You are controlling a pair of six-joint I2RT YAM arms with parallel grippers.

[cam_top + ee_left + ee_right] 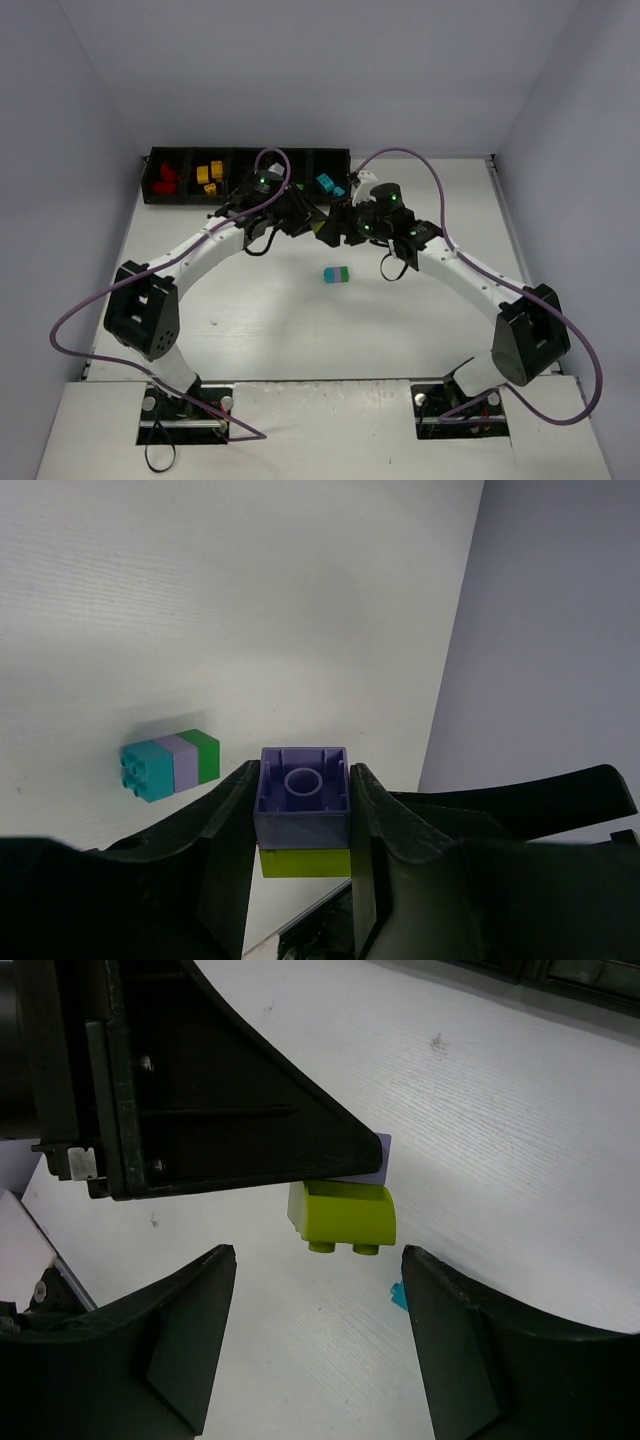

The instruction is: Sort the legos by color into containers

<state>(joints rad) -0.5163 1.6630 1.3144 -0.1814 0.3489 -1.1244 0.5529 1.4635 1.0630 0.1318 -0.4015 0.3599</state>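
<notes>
Lilac brick (302,785) with a lime brick (342,1215) stuck beneath sits clamped in the left gripper (302,815); right gripper (318,1268) stands open, holding nothing

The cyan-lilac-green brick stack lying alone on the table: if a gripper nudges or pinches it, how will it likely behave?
The stack lies on a flat side, so a nudge would probably slide it, not roll it. Its blocky faces suggest a stiff, light piece that pinches squarely. Its two seams might split under an uneven squeeze.

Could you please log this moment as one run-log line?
left claw: shut on lilac brick, lime brick attached | right claw: open, astride lime brick | cyan-lilac-green stack: on table
</notes>
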